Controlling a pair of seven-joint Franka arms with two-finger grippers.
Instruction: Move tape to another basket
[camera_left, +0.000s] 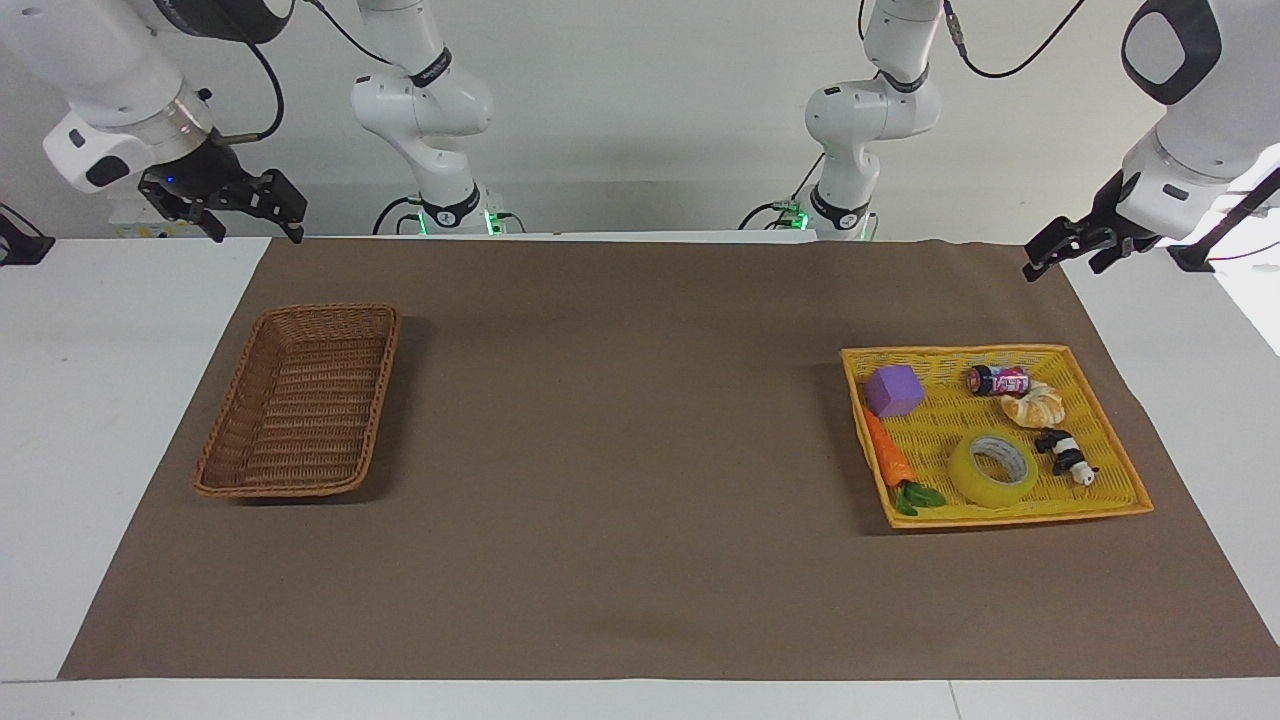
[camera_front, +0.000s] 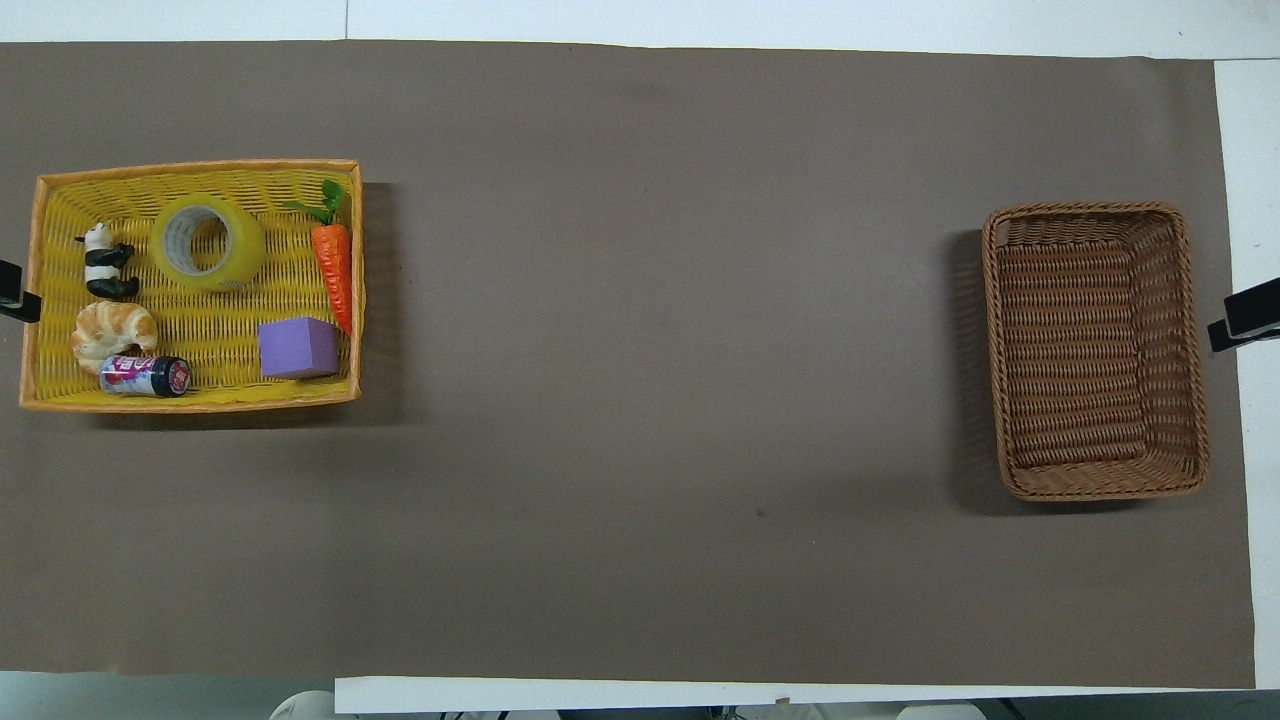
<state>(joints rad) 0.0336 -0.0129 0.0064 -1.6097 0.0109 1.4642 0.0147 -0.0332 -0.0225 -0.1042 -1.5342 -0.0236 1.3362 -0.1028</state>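
The tape (camera_left: 990, 490), a yellow translucent roll with a whitish core, lies flat in the yellow woven tray (camera_left: 950, 351) toward the left arm's end of the table. It also shows in the overhead view (camera_front: 250, 246). The brown wicker basket (camera_left: 300, 489) stands empty toward the right arm's end; it also shows in the overhead view (camera_front: 1095, 487). My left gripper (camera_left: 1066, 266) hangs open and empty in the air beside the tray's end of the mat. My right gripper (camera_left: 254, 230) hangs open and empty above the table edge near the basket. Only their tips show from overhead, the left (camera_front: 14, 301) and the right (camera_front: 1244, 320).
The yellow tray (camera_front: 200, 166) also holds a purple cube (camera_left: 894, 390), a toy carrot (camera_left: 888, 455), a small can (camera_left: 998, 380), a croissant (camera_left: 1035, 405) and a panda figure (camera_left: 1065, 455). A brown mat (camera_left: 640, 400) covers the table between tray and basket.
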